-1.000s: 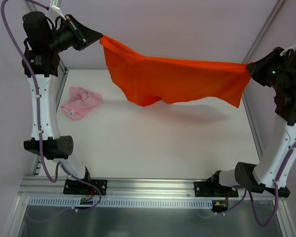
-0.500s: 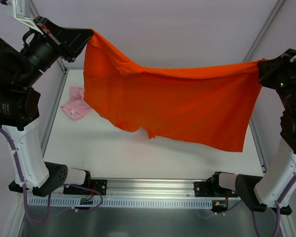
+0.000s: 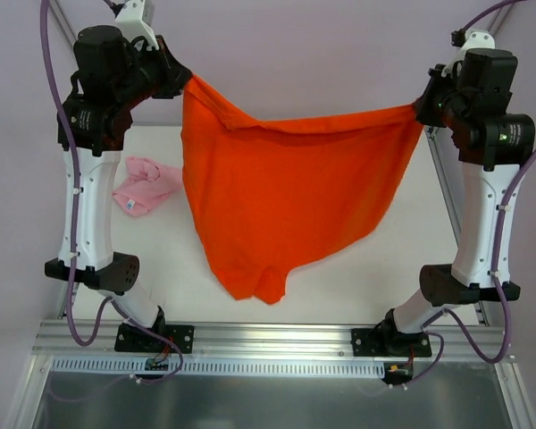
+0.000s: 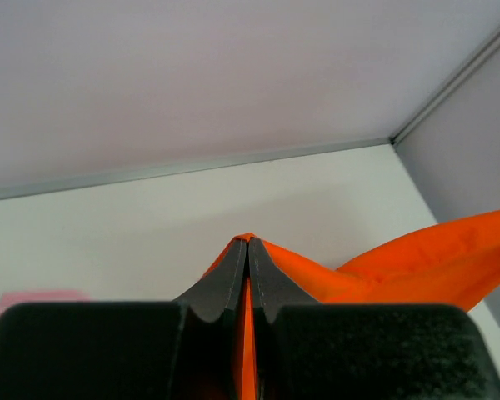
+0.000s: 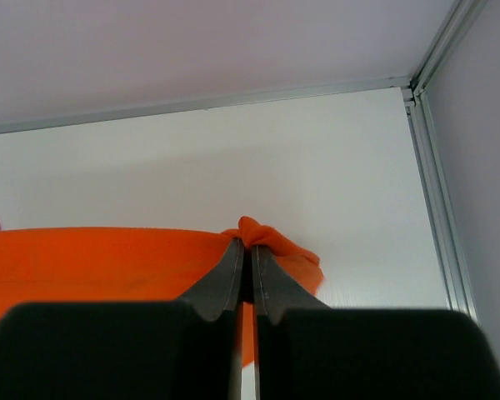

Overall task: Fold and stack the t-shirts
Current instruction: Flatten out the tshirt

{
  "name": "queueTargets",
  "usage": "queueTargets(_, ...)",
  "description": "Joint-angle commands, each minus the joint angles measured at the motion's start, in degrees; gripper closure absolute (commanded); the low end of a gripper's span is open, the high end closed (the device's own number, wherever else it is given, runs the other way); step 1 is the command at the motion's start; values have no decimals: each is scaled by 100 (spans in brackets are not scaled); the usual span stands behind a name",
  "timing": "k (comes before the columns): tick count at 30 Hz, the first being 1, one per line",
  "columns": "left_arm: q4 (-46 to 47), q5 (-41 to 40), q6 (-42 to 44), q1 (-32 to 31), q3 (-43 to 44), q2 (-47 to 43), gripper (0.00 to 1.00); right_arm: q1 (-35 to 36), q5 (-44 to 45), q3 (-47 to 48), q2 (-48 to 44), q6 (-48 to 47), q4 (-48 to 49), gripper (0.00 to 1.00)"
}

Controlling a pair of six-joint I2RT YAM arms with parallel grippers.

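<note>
The orange-red t-shirt [image 3: 286, 201] hangs in the air, stretched between both raised arms, its lower edge dangling near the table's front. My left gripper [image 3: 186, 79] is shut on its left top corner; in the left wrist view my left gripper [image 4: 248, 242] pinches orange cloth [image 4: 417, 258]. At the other top corner my right gripper [image 3: 420, 105] is shut too, and in the right wrist view my right gripper [image 5: 247, 245] clamps a bunched fold of the orange-red t-shirt [image 5: 83, 258]. The pale pink t-shirt [image 3: 147, 185] lies crumpled on the table at the left.
The white table [image 3: 411, 241] is bounded by metal rails at the right [image 3: 447, 201] and front [image 3: 277, 335]. Pale walls close the back and sides. Both arm bases [image 3: 152, 338] stand on the front rail.
Both arms have drawn inward and upright, so the orange-red t-shirt now hangs narrower and longer, its hem lower toward the front. The pink t-shirt has not moved.
</note>
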Motion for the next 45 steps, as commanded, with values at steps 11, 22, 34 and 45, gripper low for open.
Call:
queueTargets(11,223,-1179,1082,-10,529,-880,100,79,518,151,-682,-425,818,99)
queueTargets(22,-5,-775,932,-10,371,-1661,100,79,238,-446,-1288,-170,485,99)
queueTargets(34,-14,-414,510,-1,2,-2226,100,131,-238,-298,-2133,6,89,99)
queueTargets(45,47,-580,571,-10,-464,-1514,100,193,-203,-965,-1561,-205,510,99)
